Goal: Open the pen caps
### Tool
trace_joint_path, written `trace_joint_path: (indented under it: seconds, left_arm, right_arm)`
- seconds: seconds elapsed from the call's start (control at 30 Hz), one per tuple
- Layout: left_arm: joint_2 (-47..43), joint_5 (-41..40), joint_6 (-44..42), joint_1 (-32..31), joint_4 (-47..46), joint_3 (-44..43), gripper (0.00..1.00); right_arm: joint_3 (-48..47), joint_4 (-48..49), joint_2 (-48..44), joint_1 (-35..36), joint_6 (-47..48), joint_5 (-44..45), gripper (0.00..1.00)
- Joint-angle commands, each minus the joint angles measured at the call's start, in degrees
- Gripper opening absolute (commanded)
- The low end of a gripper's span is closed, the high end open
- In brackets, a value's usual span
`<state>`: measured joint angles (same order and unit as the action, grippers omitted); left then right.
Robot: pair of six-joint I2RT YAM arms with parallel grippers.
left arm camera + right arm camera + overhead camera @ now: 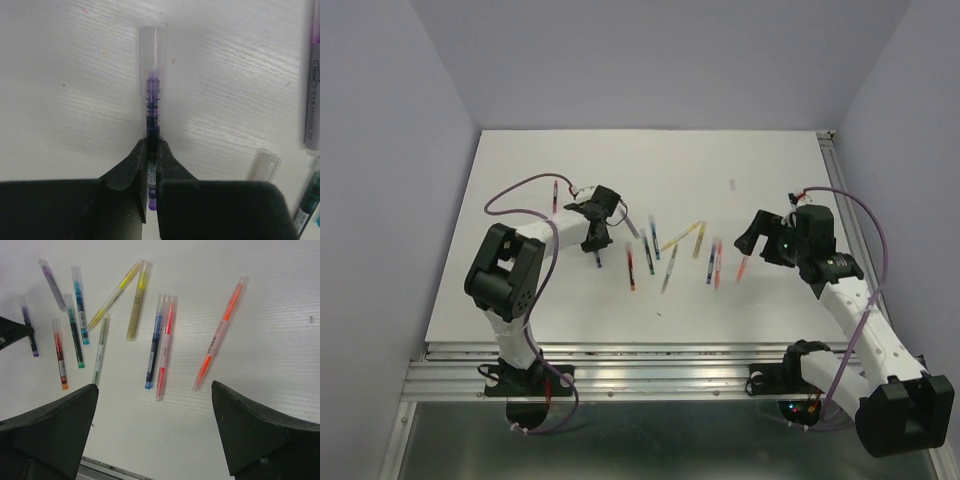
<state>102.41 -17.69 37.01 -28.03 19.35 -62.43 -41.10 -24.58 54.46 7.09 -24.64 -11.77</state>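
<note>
Two arms reached over the white counter (720, 150). The left hand (151, 150) was shut tight on the barrel of a purple pen (152, 107), pinching it at its near half, left of the counter's middle. That pen's clear cap (151, 50) sat on the far end, pointing away from the wrist, with the purple tip showing inside its lower part. We could not tell whether the pen rested on the counter or hung just above it. Beside the left hand's right finger, the rounded end of another clear tube (265, 165) showed; what it belonged to was hidden. A grey-lilac pen (312, 100) lay along the right edge of that view.

The right hand (155, 387) hung above the counter toward its right edge, its dark fingers (60, 425) spread wide and gripping nothing. Below it we saw an orange pen (220, 335) lying apart on the side nearest the right edge. A red pen (165, 347) and a blue pen (154, 342) lay touching side by side near the middle. Two yellow pens (137, 300) met at their capped tips. Further toward the left edge lay a pale green pen (100, 347), a dark green pen (75, 337), a teal pen (80, 305) and a short red pen (60, 352). Each of these had a clear cap fitted on one end.
</note>
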Motion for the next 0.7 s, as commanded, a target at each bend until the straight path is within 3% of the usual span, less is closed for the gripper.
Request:
trace_joint_path:
  seconds: [0.0, 0.13, 0.27, 0.43, 0.67]
  left_arm:
    - [-1.3, 0.6, -0.7, -0.4, 1.6, 2.6, 0.0]
    - [-10.7, 2.0, -2.6, -1.8, -0.3, 4.3, 0.0]
    - [-21.8, 5.5, -6.3, -6.9, -9.7, 9.5, 0.0]
    - [-35.9, 21.5, -10.6, -14.6, -24.3, 19.5, 0.0]
    - [-40.4, 26.0, -7.9, -23.8, -31.9, 21.9, 0.0]
  right_arm:
    - [-0.2, -0.8, -3.6, -0.2, 2.1, -7.0, 1.0]
    - [1.0, -0.6, -7.3, -0.2, 1.9, -18.1, 1.0]
    - [3.7, 3.3, -10.3, -0.2, -0.9, -26.1, 1.0]
    - [4.9, 12.1, -10.2, -0.1, -6.8, -34.8, 1.0]
    - [5.8, 25.9, -7.3, 1.5, -14.2, -38.6, 1.0]
